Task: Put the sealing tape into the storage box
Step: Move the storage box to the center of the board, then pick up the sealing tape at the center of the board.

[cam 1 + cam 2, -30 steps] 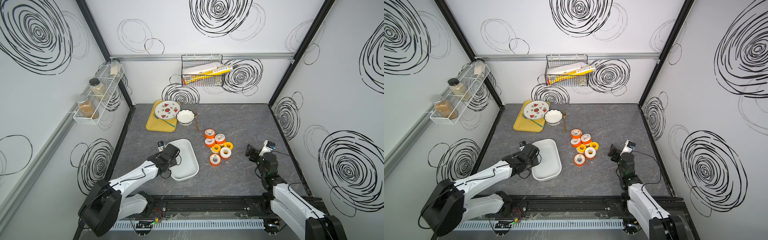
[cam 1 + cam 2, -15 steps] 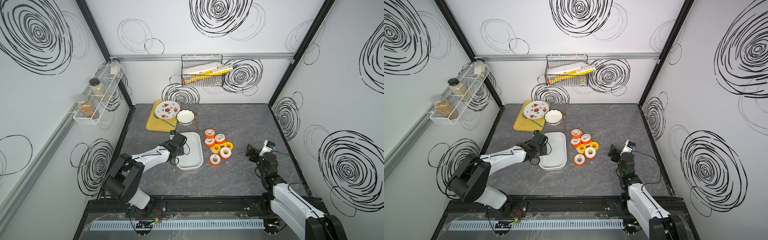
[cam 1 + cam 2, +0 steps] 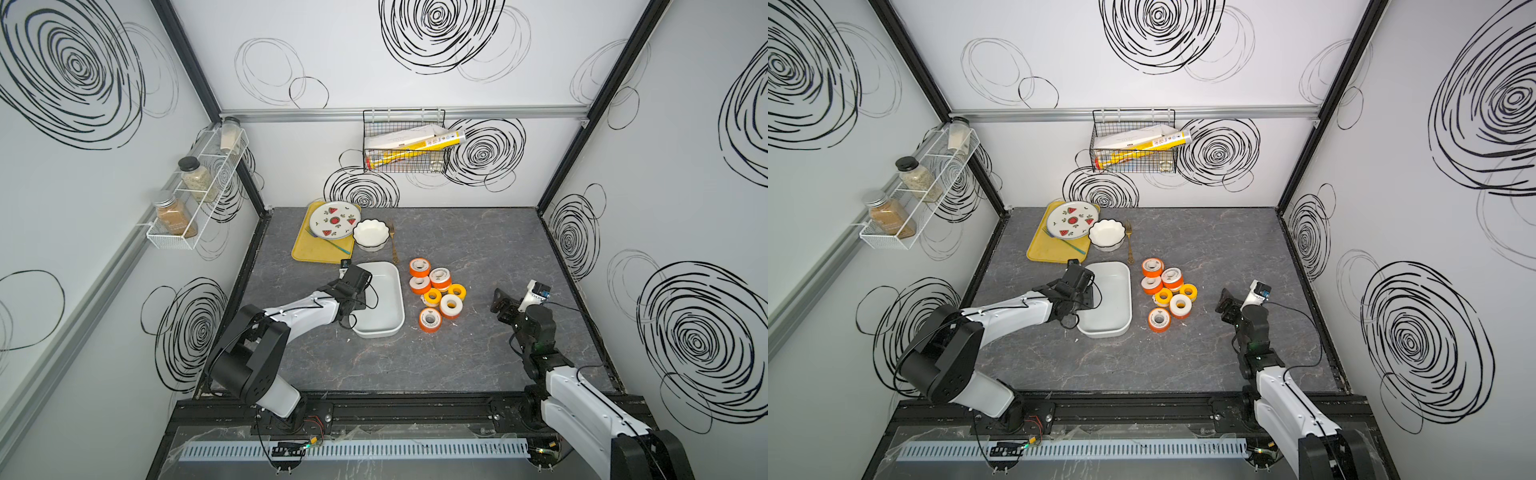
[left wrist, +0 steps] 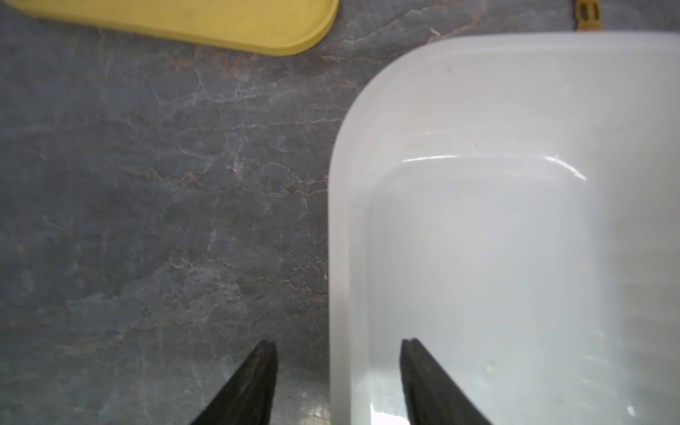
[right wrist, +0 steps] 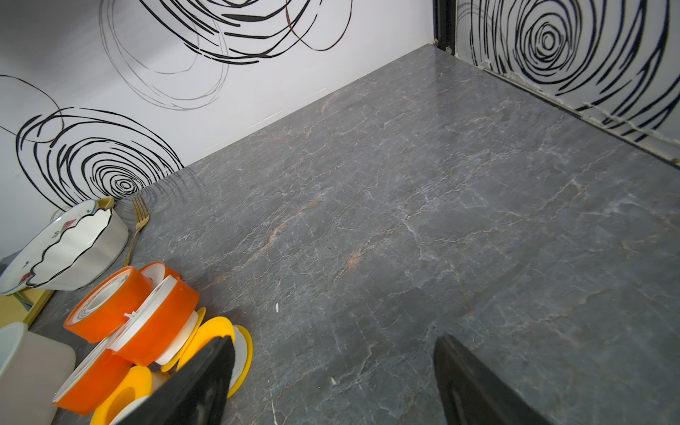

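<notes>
Several sealing tape spools [image 3: 440,277] cluster on the counter [image 3: 478,249], just beside the empty storage box [image 3: 386,299]. They look light and rigid, with smooth flanges likely slippery; pinch across the flat faces. Left hand [image 4: 336,353] straddles the box wall, fingers apart. Right hand [image 5: 331,368] gapes wide, empty, near the spools.

The white-and-black left arm [image 3: 299,311] reaches low to the white shallow plastic storage box [image 3: 388,309]. Its black left gripper [image 4: 338,342] stands parted astride one long wall. The black right gripper [image 5: 335,338] gapes empty, well right of the box.
</notes>
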Action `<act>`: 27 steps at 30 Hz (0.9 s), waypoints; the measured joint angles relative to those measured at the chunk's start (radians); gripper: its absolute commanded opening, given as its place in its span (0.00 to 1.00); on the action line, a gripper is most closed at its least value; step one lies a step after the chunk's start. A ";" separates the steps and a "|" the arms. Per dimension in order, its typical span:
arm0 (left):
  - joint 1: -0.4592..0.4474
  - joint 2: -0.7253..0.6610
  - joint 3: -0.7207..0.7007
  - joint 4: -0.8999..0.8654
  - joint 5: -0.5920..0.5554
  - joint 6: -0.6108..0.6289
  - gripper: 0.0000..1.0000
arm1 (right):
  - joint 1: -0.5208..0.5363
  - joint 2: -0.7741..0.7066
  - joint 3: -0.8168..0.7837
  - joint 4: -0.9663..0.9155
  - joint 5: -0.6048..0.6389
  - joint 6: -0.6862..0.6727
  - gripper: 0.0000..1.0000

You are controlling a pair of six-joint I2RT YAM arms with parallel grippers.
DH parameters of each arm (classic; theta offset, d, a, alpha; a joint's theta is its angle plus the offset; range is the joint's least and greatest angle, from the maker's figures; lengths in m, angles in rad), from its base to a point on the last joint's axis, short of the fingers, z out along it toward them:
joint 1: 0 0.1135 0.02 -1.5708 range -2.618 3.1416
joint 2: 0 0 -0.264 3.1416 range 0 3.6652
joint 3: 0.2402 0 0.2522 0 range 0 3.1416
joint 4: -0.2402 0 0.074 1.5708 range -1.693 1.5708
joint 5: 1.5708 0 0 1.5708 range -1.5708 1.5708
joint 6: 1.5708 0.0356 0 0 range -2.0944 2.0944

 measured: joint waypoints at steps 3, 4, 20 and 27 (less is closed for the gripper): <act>-0.017 -0.046 0.000 -0.045 -0.034 -0.026 0.75 | 0.000 0.000 0.000 0.000 0.000 0.000 0.89; -0.022 -0.069 0.001 -0.061 -0.043 -0.039 0.77 | 0.000 0.000 0.000 0.000 0.000 0.000 0.89; -0.034 -0.568 0.128 -0.315 0.028 -0.046 0.80 | 0.001 -0.060 0.000 -0.015 0.035 0.026 0.89; -0.022 -0.663 0.114 -0.366 0.010 0.045 0.81 | 0.003 -0.063 0.000 -0.023 0.037 0.028 0.89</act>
